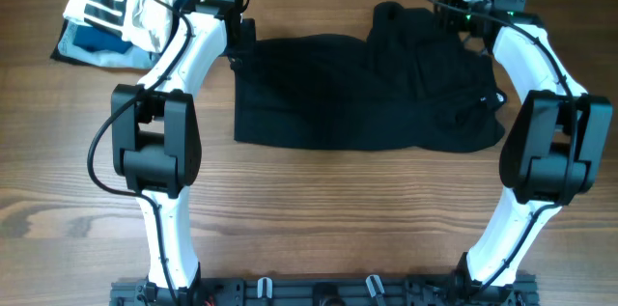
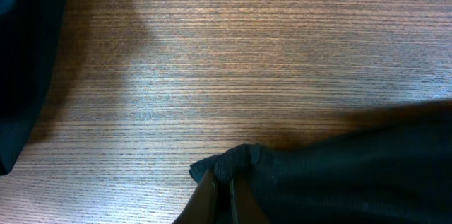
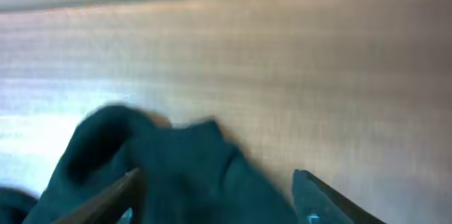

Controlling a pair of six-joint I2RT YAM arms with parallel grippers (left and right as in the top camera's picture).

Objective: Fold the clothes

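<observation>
black clothes [image 2: 353, 174] corner pinched in closed left hand [image 2: 224, 185], wrist view only; right hand [image 3: 217, 178] spread wide

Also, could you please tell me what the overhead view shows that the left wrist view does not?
Only overhead: the whole black garment spread out, the right arm, and the stacked garments at the far left corner. Only left wrist: the left gripper shut, pinching a bunched fabric edge. Both: black fabric on the wooden table.
</observation>
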